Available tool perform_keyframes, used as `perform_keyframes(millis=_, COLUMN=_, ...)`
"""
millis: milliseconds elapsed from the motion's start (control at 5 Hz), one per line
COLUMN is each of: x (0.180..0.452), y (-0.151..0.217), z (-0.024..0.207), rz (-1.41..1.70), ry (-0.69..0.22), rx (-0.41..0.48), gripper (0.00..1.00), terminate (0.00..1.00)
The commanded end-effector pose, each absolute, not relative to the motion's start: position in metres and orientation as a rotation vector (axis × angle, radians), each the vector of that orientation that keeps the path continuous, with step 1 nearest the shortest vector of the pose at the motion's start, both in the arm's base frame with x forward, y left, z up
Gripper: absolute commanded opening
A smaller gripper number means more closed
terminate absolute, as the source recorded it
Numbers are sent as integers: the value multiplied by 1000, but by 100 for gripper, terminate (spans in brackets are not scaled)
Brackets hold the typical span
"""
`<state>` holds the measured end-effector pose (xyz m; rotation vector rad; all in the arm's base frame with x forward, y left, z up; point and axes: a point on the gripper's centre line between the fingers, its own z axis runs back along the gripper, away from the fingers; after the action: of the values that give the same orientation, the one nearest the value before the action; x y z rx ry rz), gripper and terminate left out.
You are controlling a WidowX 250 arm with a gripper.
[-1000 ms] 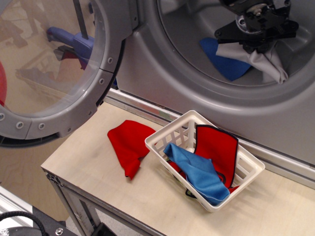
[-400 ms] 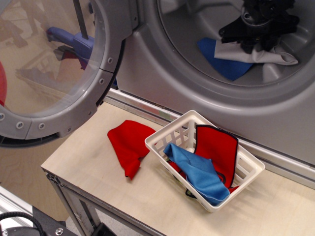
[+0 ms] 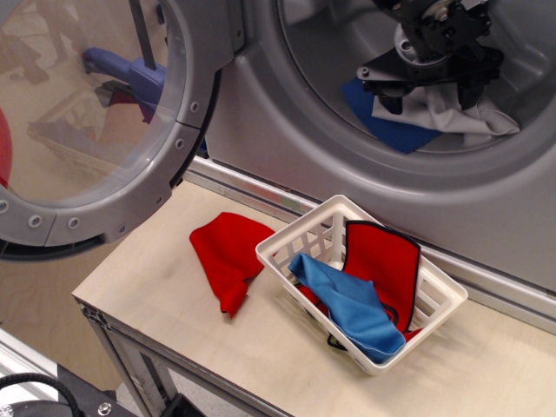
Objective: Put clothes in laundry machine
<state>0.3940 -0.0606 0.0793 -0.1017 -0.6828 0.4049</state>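
The laundry machine (image 3: 261,113) is grey, with its big round drum mouth open and its clear-windowed door (image 3: 95,122) swung out to the left. My black gripper (image 3: 432,87) is inside the drum, its fingers spread open just above a light grey cloth (image 3: 456,117). The grey cloth lies on the drum floor, partly on a dark blue cloth (image 3: 391,126). A red cloth (image 3: 226,256) lies on the wooden table. A bright blue cloth (image 3: 352,304) and a red cloth with dark edging (image 3: 387,261) lie in the white lattice basket (image 3: 300,234).
The wooden table (image 3: 148,287) stands in front of the machine, with its front edge at lower left. The open door hangs over the table's left end. A metal sill (image 3: 252,195) runs along the machine's base behind the basket.
The gripper went deeper into the drum, then shifted left and opened. The grey cloth that hung from it now lies on the drum floor over the dark blue cloth.
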Motion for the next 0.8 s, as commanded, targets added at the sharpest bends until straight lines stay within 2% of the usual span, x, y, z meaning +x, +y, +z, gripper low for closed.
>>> perform_keyframes(millis=0, x=356, y=-59, z=115, rz=353, ry=-672, rx=-182, gripper=100, terminate=0)
perform_keyframes(millis=200, x=333, y=-58, z=126, rz=357, ry=-558, rx=-221, gripper=100, terminate=0)
perform_keyframes(millis=400, x=314, y=-55, z=137, rz=363, ry=-491, rx=-243, gripper=100, terminate=0)
perform_keyframes(millis=600, x=299, y=-54, z=146, rz=362, ry=-411, rx=-230, gripper=100, terminate=0)
